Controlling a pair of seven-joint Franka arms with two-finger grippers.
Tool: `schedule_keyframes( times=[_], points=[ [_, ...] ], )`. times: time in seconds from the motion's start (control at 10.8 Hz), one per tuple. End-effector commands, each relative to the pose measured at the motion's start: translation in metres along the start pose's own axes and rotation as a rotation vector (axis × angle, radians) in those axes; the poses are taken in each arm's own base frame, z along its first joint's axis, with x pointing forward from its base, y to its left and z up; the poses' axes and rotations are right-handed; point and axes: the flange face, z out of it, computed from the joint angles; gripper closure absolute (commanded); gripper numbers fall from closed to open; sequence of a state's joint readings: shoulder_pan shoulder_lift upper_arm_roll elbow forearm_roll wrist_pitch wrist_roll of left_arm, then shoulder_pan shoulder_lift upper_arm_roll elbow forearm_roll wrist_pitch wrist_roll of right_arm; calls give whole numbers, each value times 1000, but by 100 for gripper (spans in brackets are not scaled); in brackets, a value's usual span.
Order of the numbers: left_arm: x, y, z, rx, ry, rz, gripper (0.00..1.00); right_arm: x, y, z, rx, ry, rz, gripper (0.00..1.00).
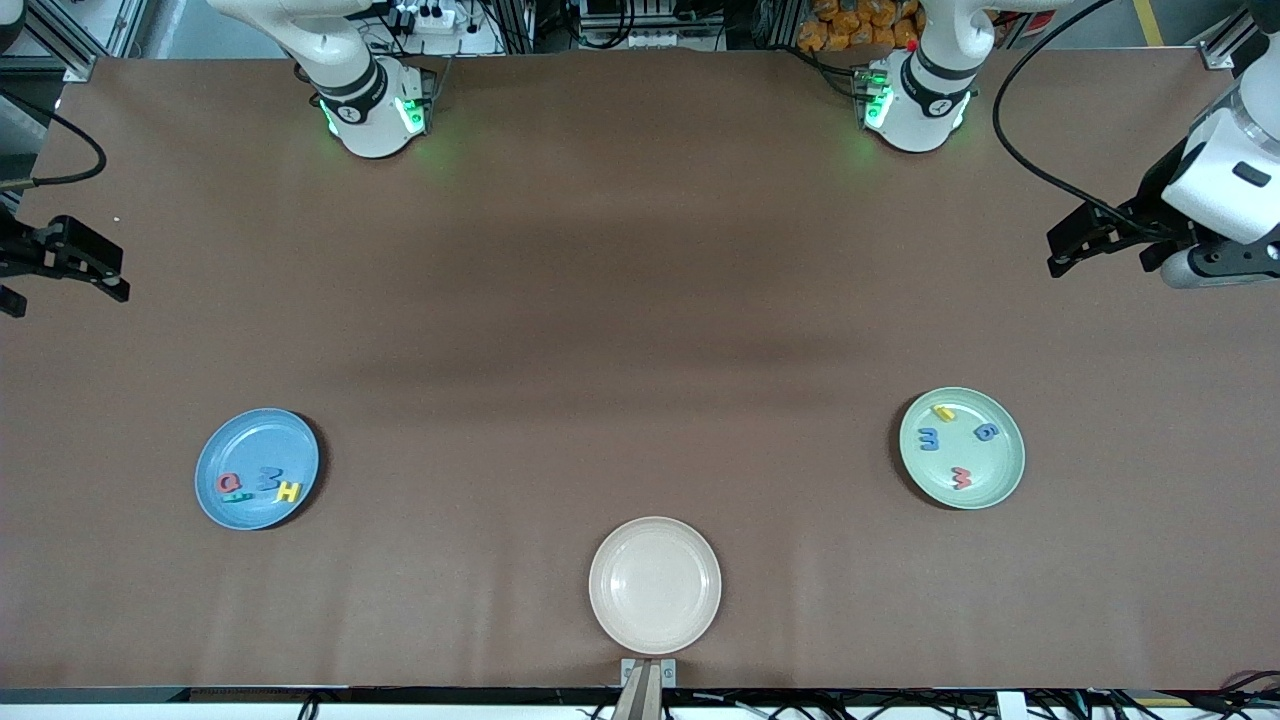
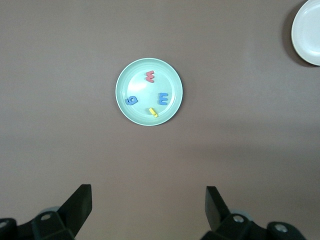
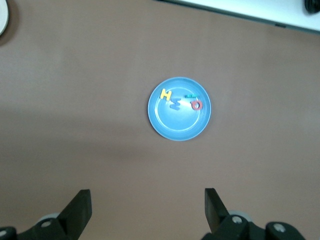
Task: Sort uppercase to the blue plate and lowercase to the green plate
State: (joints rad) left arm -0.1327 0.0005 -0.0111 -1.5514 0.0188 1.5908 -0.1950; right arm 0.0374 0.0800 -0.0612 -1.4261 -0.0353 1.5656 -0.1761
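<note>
Both my arms wait pulled back at the table's ends, left gripper [image 1: 1062,252] and right gripper [image 1: 95,275] with fingers spread wide and empty, because the sorting looks finished. The blue plate [image 1: 235,450] at the right arm's end carries the yellow H [image 1: 288,491], red Q [image 1: 229,484] and blue zigzag letter [image 1: 267,477]; the green plate [image 1: 990,480] at the left arm's end holds four lowercase letters [image 1: 986,431]. The teal R [image 3: 190,96] is half lost beside the Q, and the cream plate [image 1: 655,640], nearest the front camera, is cut off in both wrist views.

4 letters [image 2: 150,94] on green plate [image 2: 124,80]
</note>
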Motion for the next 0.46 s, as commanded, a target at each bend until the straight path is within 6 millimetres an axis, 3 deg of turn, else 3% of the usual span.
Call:
schedule_keyframes(
  times=[0.0, 0.37],
  points=[
    [-3, -3, -9, 19, -5, 23, 0, -2, -10, -3, 18, -26, 83, 0],
    [-4, -1, -15, 9, 1, 23, 0, -6, -11, -6, 45, -28, 90, 0]
  ],
)
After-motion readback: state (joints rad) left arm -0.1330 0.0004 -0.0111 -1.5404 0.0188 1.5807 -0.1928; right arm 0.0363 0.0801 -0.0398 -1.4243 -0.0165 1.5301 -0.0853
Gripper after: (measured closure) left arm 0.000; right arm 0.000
